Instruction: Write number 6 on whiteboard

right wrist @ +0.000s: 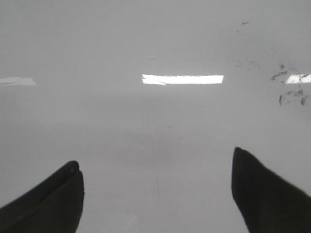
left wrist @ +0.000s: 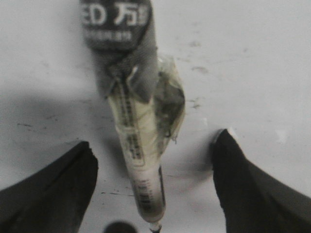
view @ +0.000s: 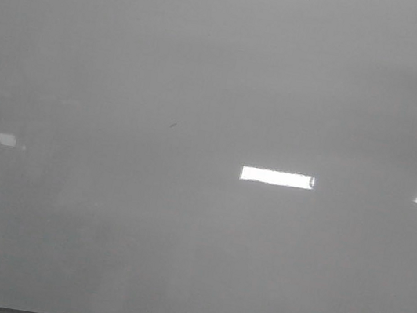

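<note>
Our left claw [left wrist: 153, 160] hangs released, a taped, label-wrapped marker pen [left wrist: 133, 126] lying loose between its fingers; our right claw [right wrist: 155, 182] gapes empty. Beyond them spreads the glossy grey-white whiteboard [view: 195, 242], no 6 drawn. We judge grasping the marker comes next.

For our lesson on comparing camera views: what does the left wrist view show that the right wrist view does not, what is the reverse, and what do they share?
Only the left wrist view shows a marker pen lying between the open fingers of the left hand, not gripped, with a dark printed label and a clear wrapper. Only the right wrist view shows a bright rectangular light reflection ahead of the right hand. Both share a pale glossy whiteboard and open dark fingers with nothing clamped.
</note>
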Motion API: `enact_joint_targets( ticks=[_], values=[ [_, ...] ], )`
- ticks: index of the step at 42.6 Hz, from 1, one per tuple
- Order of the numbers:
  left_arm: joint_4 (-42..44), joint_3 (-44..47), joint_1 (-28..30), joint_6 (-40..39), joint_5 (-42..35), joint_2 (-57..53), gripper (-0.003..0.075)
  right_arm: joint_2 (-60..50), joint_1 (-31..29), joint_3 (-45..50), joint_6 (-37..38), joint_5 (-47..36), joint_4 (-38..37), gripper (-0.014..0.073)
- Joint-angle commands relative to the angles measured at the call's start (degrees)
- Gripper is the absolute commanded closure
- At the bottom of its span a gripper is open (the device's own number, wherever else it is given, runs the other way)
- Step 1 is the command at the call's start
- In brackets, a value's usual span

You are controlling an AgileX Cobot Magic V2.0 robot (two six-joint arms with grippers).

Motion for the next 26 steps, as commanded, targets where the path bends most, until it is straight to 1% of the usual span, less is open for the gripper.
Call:
enact_joint_targets(
  ticks=[1, 5, 14, 20, 22, 26],
  values=[
    [-0.65, -1.66, 0.07, -0.60, -4.66, -0.98, 0.0260, 0.87, 0.19, -1.91, 0.06, -4.55, -0.13, -0.0040],
    [-0.65, -1.66, 0.07, -0.60, -4.66, -0.98, 0.0321, 0.87, 0.19, -1.91, 0.06, -4.55, -0.13, -0.0040],
    [-0.65, -1.66, 0.07, -0.60, -4.66, -0.98, 0.0577, 0.87, 0.19, -1.91, 0.06, -4.55, -0.13, -0.0040],
    [-0.65, -1.91, 0.07, -0.60, -2.29, -2.09, 0.0717, 0.87, 0.19, -1.91, 0.06, -4.55, -0.13, -0.0040],
    [-0.65, -2.10, 0.07, -0.60, -0.92, -3.27, 0.0739, 0.87, 0.19, -1.91, 0.06, -4.55, -0.13, -0.0040],
    [-0.52, -3.70, -0.04, -0.51, 4.00, -7.06, 0.0741, 0.87, 0.19, -1.91, 0.06, -4.55, -0.13, -0.0040]
  ],
)
